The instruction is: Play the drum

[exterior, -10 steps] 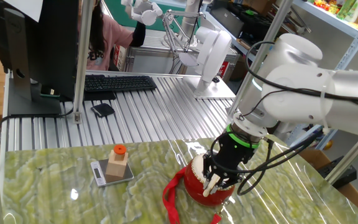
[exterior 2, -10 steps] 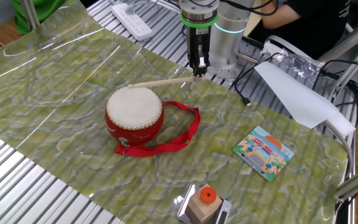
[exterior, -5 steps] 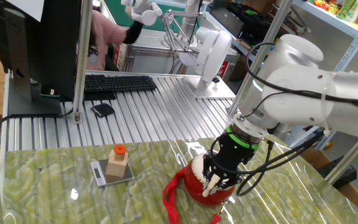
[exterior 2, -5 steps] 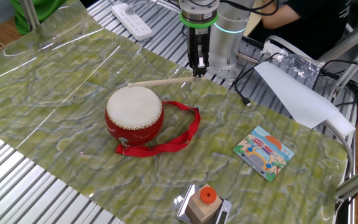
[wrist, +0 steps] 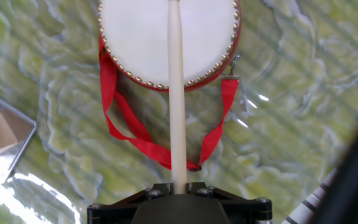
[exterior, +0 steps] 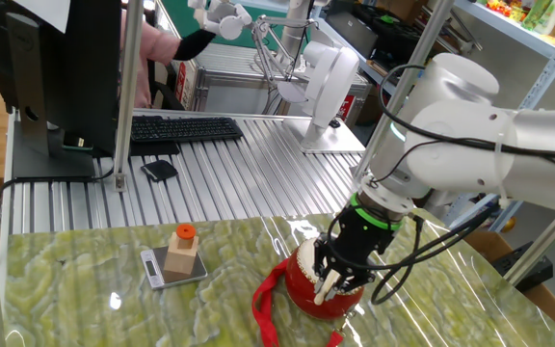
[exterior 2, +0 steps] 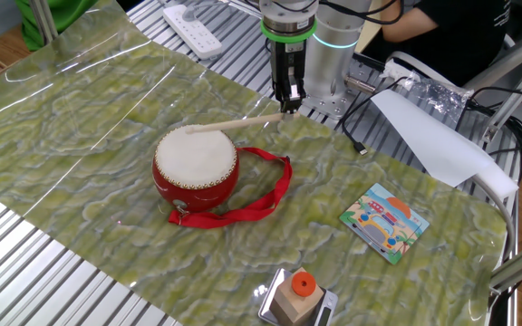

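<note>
The red drum point(exterior 2: 196, 167) with a cream skin top sits on the green mat, its red ribbon strap point(exterior 2: 263, 197) looped beside it. It also shows in the hand view point(wrist: 142, 37) and, partly hidden by the arm, in one fixed view point(exterior: 304, 280). My gripper point(exterior 2: 287, 101) is shut on a pale wooden drumstick point(exterior 2: 238, 122). The stick reaches from the jaws out over the skin, with its tip over the skin's middle. In the hand view the drumstick point(wrist: 176, 93) runs straight up from my gripper point(wrist: 179, 186) across the drum skin.
A wooden block with an orange cap point(exterior 2: 297, 295) stands on a small scale at the mat's edge. A picture card point(exterior 2: 384, 222) lies on the mat. A white sheet point(exterior 2: 433, 145), cables, a keyboard point(exterior: 183, 128) and a power strip point(exterior 2: 195, 27) lie beyond the mat.
The drumstick has tilted down a little, its tip now closer to the drum skin. The drum has not moved. A person in the background has shifted.
</note>
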### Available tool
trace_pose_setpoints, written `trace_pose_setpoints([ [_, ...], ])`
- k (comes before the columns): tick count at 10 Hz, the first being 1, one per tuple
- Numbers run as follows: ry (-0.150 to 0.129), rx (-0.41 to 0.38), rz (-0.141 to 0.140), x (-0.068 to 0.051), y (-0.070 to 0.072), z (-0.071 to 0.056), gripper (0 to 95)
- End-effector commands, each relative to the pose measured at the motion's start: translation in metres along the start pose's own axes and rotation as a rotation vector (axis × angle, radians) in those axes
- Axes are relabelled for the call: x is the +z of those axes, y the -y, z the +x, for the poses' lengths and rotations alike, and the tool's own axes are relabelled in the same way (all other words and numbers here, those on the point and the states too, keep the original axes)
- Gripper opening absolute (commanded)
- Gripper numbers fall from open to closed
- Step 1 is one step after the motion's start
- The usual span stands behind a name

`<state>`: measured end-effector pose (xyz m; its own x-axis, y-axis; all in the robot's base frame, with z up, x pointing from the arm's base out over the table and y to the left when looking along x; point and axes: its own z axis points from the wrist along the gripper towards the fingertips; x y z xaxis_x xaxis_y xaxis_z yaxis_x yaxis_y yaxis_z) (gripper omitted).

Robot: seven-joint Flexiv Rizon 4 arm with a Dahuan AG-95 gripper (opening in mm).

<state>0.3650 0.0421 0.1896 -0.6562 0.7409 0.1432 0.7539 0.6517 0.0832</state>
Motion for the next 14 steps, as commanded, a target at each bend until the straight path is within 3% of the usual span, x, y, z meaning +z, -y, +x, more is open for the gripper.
trace_pose_setpoints([
  [1, 0.001, 0.006, -0.002, -0.0005, 0.0003, 0.0008, 0.0],
  [9, -0.004, 0.038, -0.004, -0.0006, 0.0003, 0.0009, 0.0],
  [12, 0.009, 0.012, -0.003, -0.0006, 0.0003, 0.0011, 0.0],
  [14, 0.024, 0.07, -0.004, -0.0006, 0.0003, 0.0011, 0.0],
])
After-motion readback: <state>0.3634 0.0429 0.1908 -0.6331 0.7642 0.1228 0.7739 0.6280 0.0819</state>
